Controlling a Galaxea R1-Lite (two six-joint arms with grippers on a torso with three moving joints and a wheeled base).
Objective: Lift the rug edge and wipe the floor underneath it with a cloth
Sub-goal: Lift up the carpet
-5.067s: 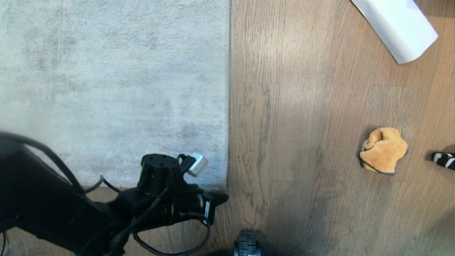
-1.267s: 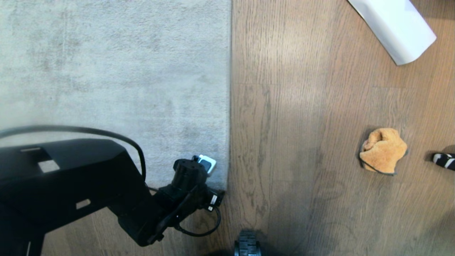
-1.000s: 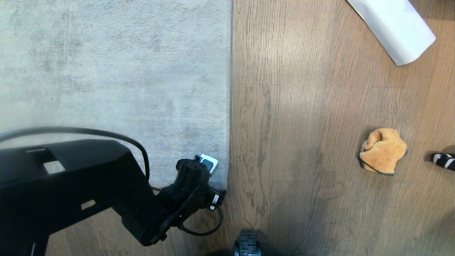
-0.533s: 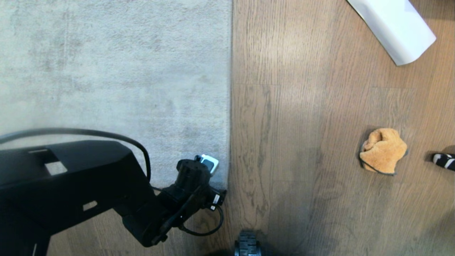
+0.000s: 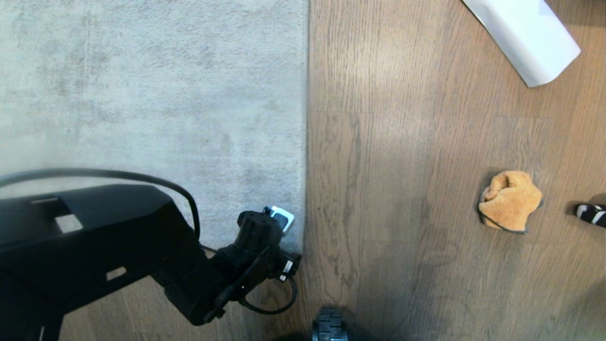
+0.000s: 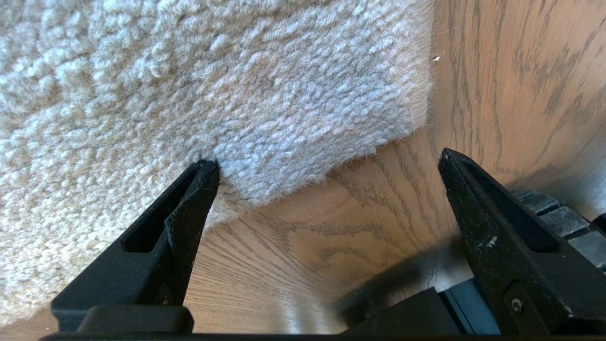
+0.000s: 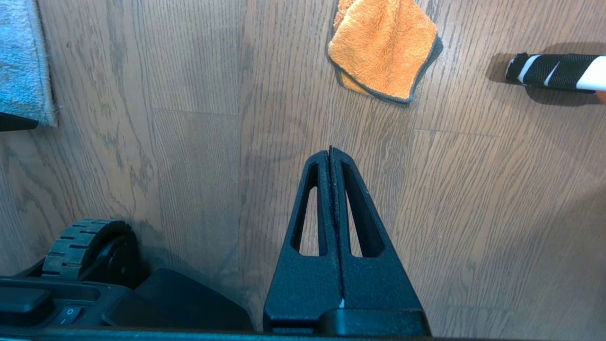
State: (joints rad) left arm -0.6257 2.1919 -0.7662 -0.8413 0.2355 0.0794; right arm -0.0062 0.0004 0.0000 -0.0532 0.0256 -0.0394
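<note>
Floor [image 5: 402, 166]: wood-grain planks, brown-grey, dark grain lines; plank joints visible.
Light: pale bright patch on boards far side; darker shadow near side.
White rolled sheet [image 5: 525, 35]: lying on floor, far right.
Striped blk/wht object [image 5: 592, 213]: right edge, partly cut off.

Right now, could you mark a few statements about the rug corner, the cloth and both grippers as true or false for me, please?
1. The left gripper is open at the rug edge. True.
2. The rug corner is lifted clear of the floor. False: it lies flat.
3. The cloth is in the right gripper. False: it lies on the floor, and that gripper is shut and empty.
4. One left finger touches the rug pile. True.
5. The white roll lies on the rug. False: it lies on the bare floor.
</note>
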